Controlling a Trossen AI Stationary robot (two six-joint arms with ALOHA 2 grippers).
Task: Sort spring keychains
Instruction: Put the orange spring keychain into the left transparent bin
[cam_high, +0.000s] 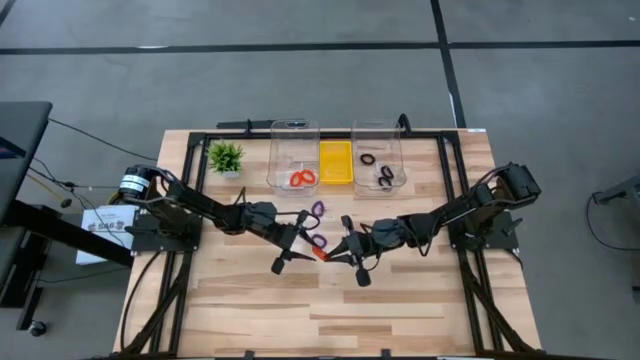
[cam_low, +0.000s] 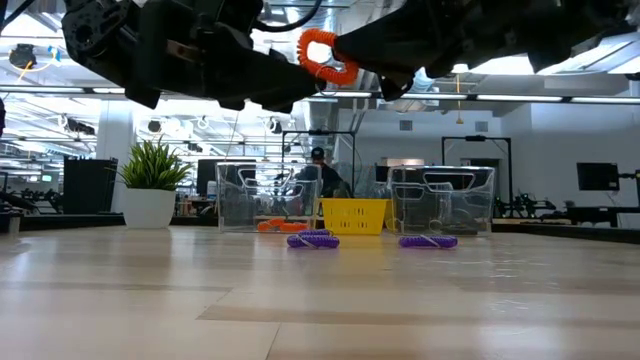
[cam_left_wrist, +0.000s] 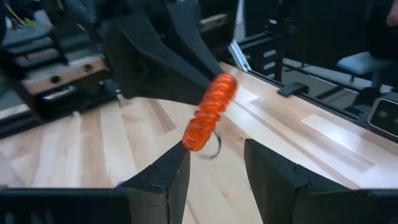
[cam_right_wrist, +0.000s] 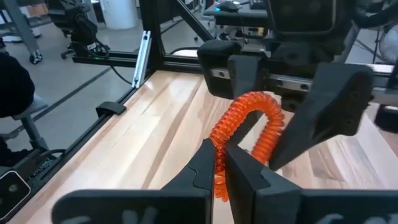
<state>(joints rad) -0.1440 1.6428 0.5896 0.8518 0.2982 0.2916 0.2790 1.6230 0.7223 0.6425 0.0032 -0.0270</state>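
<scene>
Orange keychain (cam_right_wrist: 249, 134) between right fingers (cam_right_wrist: 239, 171)

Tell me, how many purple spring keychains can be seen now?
3. One purple keychain lies on the table in front of the left clear bin; another purple keychain lies nearer the grippers; the third lies in front of the right clear bin. More could be hidden beneath the arms.

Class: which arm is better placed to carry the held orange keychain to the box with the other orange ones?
Left, probably. The right tool grips the keychain, but the left tool is open right at it, and that box sits on the left arm's side.
</scene>
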